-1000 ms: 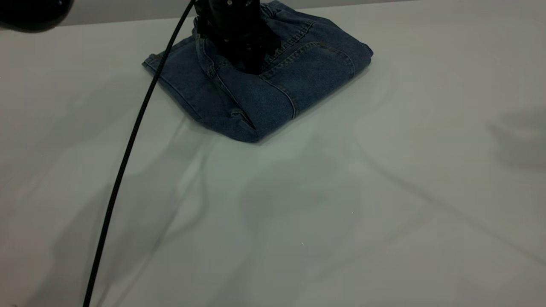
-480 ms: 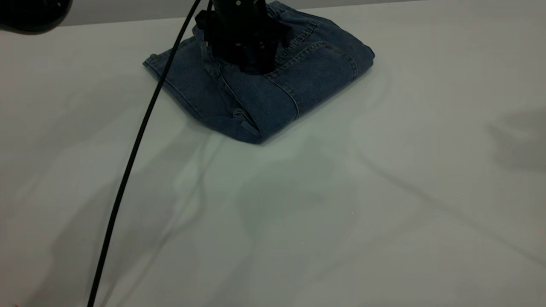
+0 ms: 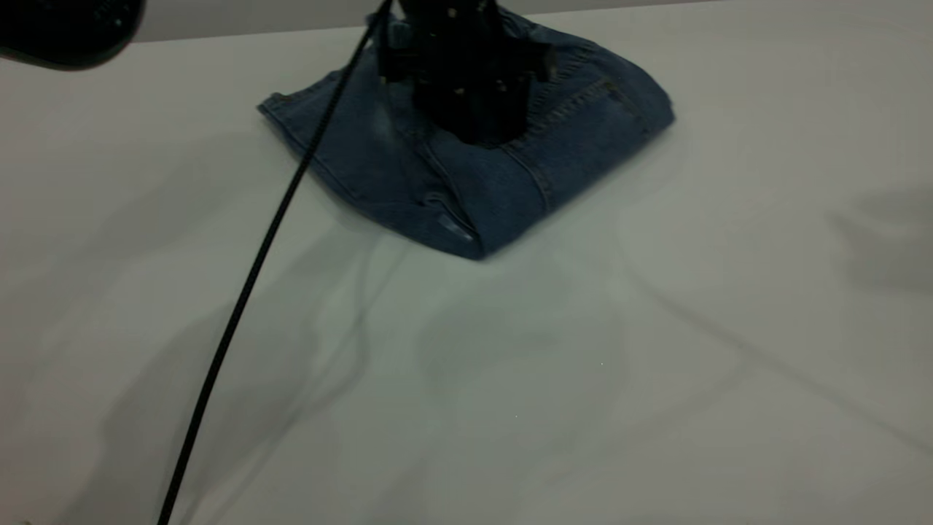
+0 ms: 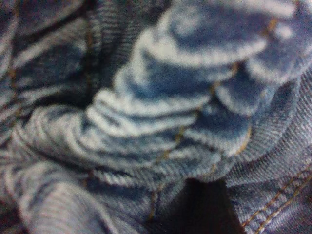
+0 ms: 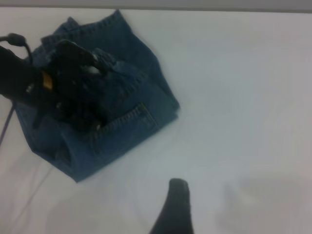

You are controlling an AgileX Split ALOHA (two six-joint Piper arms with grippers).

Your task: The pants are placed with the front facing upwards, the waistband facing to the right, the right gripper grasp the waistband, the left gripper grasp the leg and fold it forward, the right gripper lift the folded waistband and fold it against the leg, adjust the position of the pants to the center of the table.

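The pants (image 3: 474,189) lie folded into a thick blue denim bundle at the far middle of the table (image 3: 510,379). My left gripper (image 3: 477,131) is planted on top of the bundle, shut on the denim. In the left wrist view the puckered waistband (image 4: 185,97) fills the picture, bunched up right against the dark jaw of my left gripper (image 4: 209,207). The right wrist view shows the pants (image 5: 122,131) with the left gripper (image 5: 73,97) on them. My right gripper (image 5: 178,204) hangs over bare table well off to the side, touching nothing.
A black braided cable (image 3: 248,292) runs from the left arm down across the table's left half. A dark rounded part (image 3: 65,29) sits at the far left corner. The white tabletop stretches wide in front of and to the right of the pants.
The left gripper has slid to the right and slightly nearer, dragging the folded pants along with it. The cable has swung the same way.
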